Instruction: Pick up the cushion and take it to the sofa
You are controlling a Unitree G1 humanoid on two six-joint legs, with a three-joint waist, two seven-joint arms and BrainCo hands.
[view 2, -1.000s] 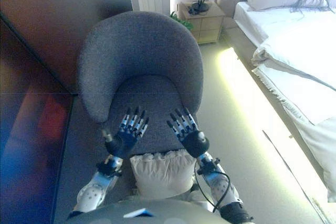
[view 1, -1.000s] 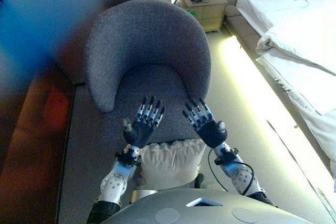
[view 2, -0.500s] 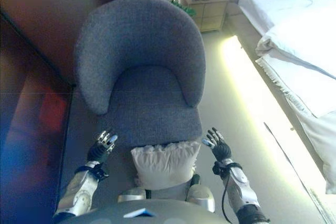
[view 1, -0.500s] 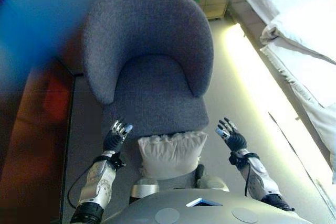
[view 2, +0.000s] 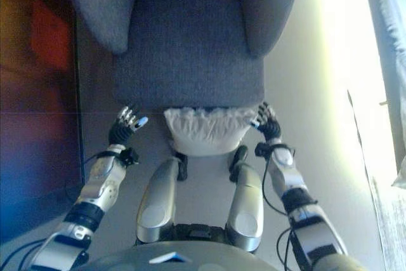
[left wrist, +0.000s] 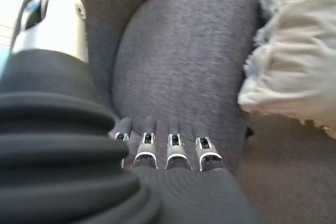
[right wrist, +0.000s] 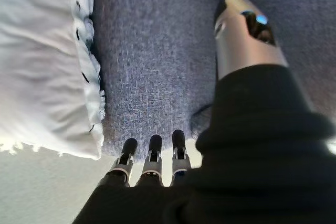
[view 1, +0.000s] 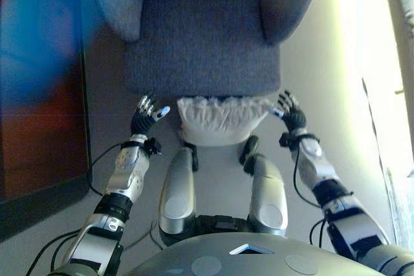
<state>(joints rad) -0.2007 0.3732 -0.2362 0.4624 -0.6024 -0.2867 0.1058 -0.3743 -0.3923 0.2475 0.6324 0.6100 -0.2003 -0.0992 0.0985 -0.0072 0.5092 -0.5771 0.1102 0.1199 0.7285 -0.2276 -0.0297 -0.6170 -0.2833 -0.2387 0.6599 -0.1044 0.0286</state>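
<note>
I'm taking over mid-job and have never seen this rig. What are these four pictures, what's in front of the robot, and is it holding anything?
The two wide pictures come from a stereo camera on the humanoid's head, looking down past its own body. The two close ones come from cameras on each wrist, looking along that hand's fingers. In front stands a grey armchair, presumably the task's "sofa". A white frilled cushion lies on the floor against the chair's front edge. The left hand is beside the cushion on one side and the right hand on the other, near its corner. Both hands have relaxed, uncurled fingers and hold nothing; whether the right one touches the cushion I cannot tell.
</note>
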